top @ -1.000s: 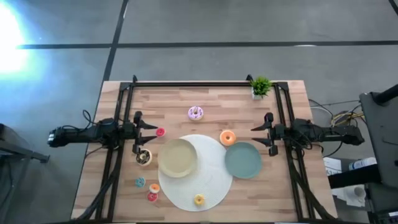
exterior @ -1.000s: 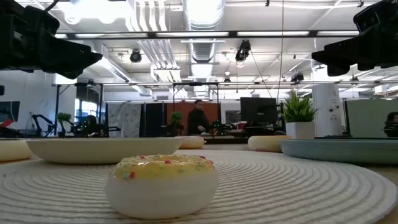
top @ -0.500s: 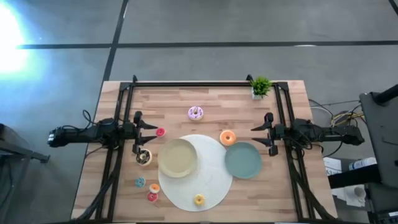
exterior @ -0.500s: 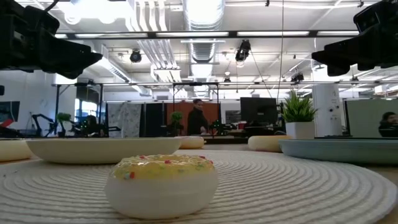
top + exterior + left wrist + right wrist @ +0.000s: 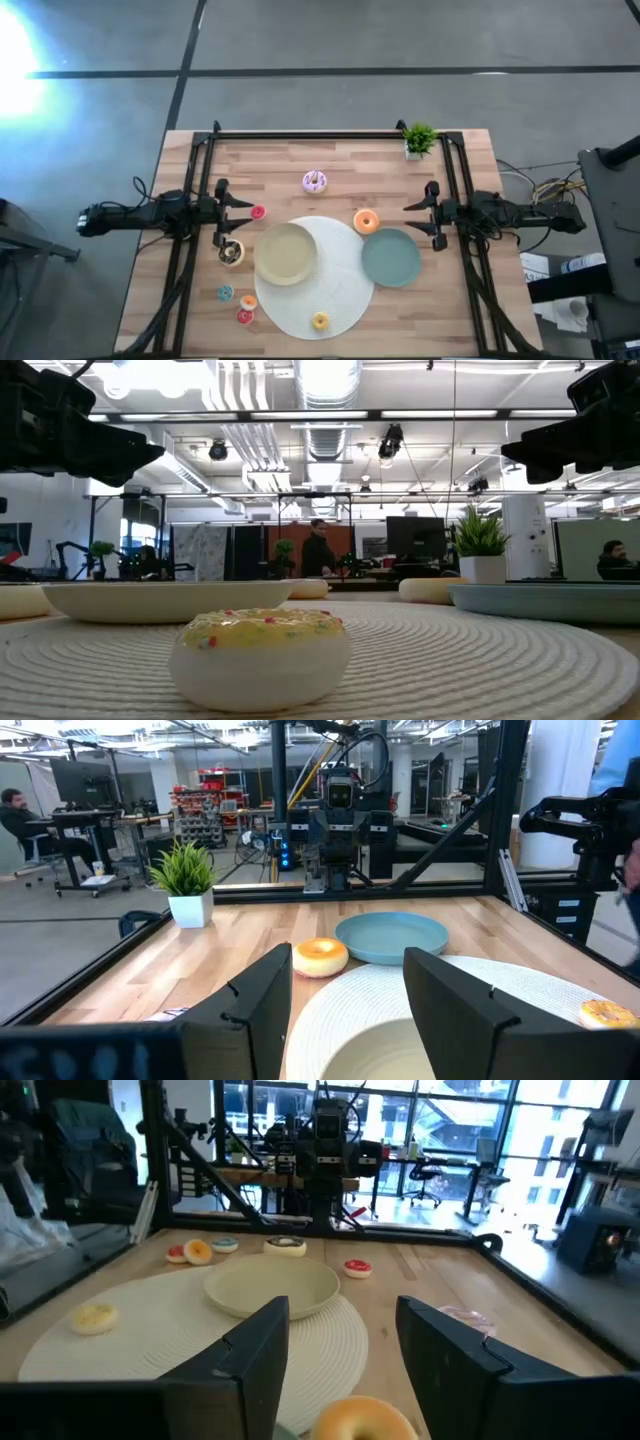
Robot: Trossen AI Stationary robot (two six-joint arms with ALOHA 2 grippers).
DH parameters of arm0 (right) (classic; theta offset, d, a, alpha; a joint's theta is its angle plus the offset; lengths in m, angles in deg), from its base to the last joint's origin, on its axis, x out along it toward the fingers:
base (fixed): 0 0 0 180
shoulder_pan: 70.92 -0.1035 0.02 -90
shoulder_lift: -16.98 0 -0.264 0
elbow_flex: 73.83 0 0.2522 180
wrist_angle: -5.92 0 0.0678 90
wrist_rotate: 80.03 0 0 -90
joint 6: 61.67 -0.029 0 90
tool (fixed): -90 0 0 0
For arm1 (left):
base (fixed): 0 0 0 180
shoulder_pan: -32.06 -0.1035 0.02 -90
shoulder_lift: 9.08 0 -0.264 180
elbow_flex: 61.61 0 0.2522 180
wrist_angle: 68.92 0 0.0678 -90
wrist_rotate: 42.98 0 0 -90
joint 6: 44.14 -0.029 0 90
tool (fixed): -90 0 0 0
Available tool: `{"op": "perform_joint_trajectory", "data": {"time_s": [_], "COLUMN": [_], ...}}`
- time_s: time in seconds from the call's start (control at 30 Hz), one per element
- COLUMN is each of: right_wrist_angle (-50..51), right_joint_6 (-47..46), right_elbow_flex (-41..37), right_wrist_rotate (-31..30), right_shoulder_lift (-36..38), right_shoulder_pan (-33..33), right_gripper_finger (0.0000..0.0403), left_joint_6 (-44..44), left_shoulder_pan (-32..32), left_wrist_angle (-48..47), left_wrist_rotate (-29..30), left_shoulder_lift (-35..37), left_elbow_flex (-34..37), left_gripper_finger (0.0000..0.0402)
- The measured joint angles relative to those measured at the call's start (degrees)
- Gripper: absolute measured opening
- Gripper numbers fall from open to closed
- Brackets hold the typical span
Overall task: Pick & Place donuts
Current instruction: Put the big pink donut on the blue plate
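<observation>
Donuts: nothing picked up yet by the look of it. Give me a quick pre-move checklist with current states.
1. Left gripper open and empty: ok.
2. Right gripper open and empty: ok.
3. Beige plate and teal plate free of donuts: ok.
4. Orange donut beside the teal plate, nothing over it: ok.
5. Yellow donut sits flat on the white mat: ok.
6. Small red donut near the left gripper, unobstructed: ok.
</observation>
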State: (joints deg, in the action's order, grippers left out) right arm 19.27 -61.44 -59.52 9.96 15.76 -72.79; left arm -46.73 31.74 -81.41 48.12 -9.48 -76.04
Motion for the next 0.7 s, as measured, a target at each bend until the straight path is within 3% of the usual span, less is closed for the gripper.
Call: {"op": "perform_joint_trajectory", "data": {"time_s": [0.47, 0.6, 0.7], "right_wrist_angle": [-0.2, -0.6, -2.7], "right_joint_6": [-65.9, -68.1, -69.4], "right_elbow_flex": [0.0, 0.0, 0.0], "right_wrist_rotate": [1.4, -2.7, -11.7], "right_shoulder_lift": [-0.9, -2.3, -3.4], "right_shoulder_pan": [0.0, 0.0, 0.0], "right_gripper_finger": [0.0178, 0.0178, 0.0178], "left_joint_6": [0.0, 0.0, 0.0], "left_shoulder_pan": [0.0, 0.0, 0.0], "left_wrist_angle": [0.0, 0.0, 0.0], "left_wrist_rotate": [0.0, 0.0, 0.0], "left_shoulder_lift": [0.0, 0.0, 0.0], "left_elbow_flex": [0.0, 0.0, 0.0], "left_gripper_finger": [0.0168, 0.0168, 0.0168]}}
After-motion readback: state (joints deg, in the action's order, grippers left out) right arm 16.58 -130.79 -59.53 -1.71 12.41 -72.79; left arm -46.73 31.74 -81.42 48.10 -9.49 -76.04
